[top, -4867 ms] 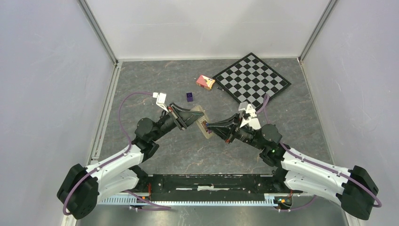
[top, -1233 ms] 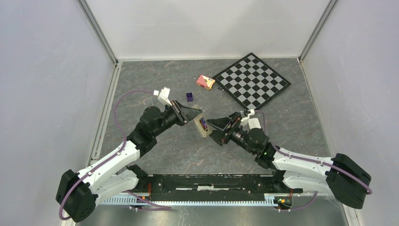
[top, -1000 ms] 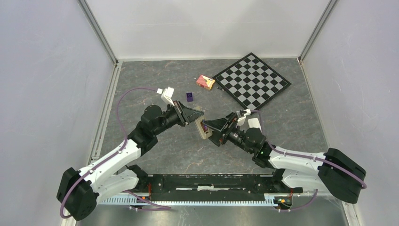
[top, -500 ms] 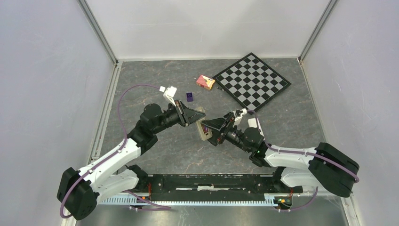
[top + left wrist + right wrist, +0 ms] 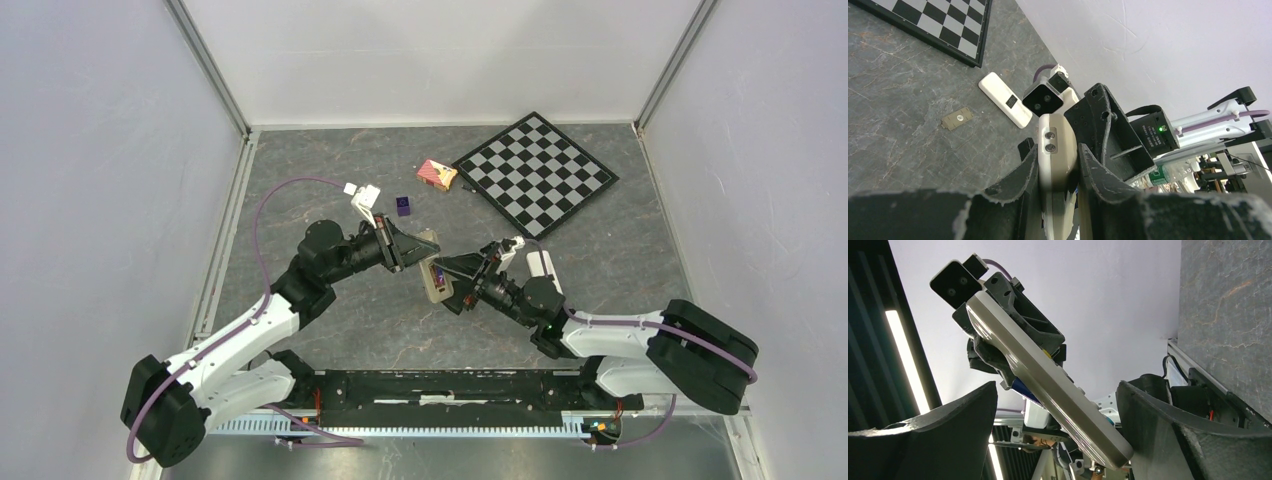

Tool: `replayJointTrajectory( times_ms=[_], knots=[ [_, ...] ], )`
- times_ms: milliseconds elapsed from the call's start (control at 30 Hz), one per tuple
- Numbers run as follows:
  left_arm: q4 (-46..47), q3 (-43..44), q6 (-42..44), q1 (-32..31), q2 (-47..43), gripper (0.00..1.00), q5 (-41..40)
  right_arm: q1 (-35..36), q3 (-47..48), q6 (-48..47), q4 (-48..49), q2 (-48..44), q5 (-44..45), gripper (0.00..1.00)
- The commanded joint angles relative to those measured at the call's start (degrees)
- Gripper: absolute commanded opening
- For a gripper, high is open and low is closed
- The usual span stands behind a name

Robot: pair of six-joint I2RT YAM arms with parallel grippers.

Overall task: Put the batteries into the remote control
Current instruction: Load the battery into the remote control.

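Note:
The olive-grey remote control (image 5: 434, 281) hangs above the table's middle, with my left gripper (image 5: 418, 250) shut on its upper end. The left wrist view shows the remote's end (image 5: 1057, 145) clamped between both fingers of that gripper (image 5: 1058, 152). My right gripper (image 5: 452, 285) is open, its jaws standing wide on either side of the remote's lower end (image 5: 1083, 425) without touching it. A dark blue battery (image 5: 1023, 387) shows under the remote's edge, and I see purple in its bay (image 5: 437, 276).
A chessboard (image 5: 535, 170) lies at the back right with a small red-striped box (image 5: 436, 174) beside it. A small purple object (image 5: 403, 206) stands behind my left gripper. A white remote (image 5: 1005, 100) and a tan cover plate (image 5: 957, 119) lie on the table.
My right gripper has opened and turned, so its open jaws now straddle the remote's lower end. My left wrist has turned slightly, keeping its hold.

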Motion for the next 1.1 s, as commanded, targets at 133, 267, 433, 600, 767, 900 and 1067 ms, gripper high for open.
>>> replayJointTrajectory(
  times_ms=[133, 267, 433, 600, 767, 900, 1067],
  knots=[
    [-0.4, 0.8, 3.6, 0.0, 0.0, 0.02, 2.3, -0.7, -0.4, 4.0, 10.6, 0.3, 1.5, 0.88],
    [0.3, 0.6, 3.7, 0.0, 0.1, 0.02, 3.0, -0.7, -0.3, 4.5, 11.4, 1.0, 1.2, 0.87],
    [0.9, 0.6, 3.8, 0.0, 0.5, 0.02, 5.1, -1.0, -0.1, 4.6, 11.7, 1.2, 0.9, 0.91],
    [1.1, 0.5, 4.1, 0.0, 0.4, 0.02, 5.7, -1.3, 0.1, 5.1, 11.8, 1.3, 0.2, 0.87],
    [1.4, 0.6, 4.3, 0.0, 0.5, 0.02, 6.2, -1.4, 0.2, 5.5, 12.2, 2.0, -0.6, 0.81],
    [1.8, 0.6, 4.1, 0.0, 0.5, 0.02, 6.7, -1.5, 0.2, 6.0, 13.2, 2.9, -1.3, 0.77],
    [1.8, 0.7, 4.0, 0.0, 0.6, 0.02, 6.7, -1.5, 0.2, 6.9, 14.5, 3.9, -2.2, 0.72]
  ],
)
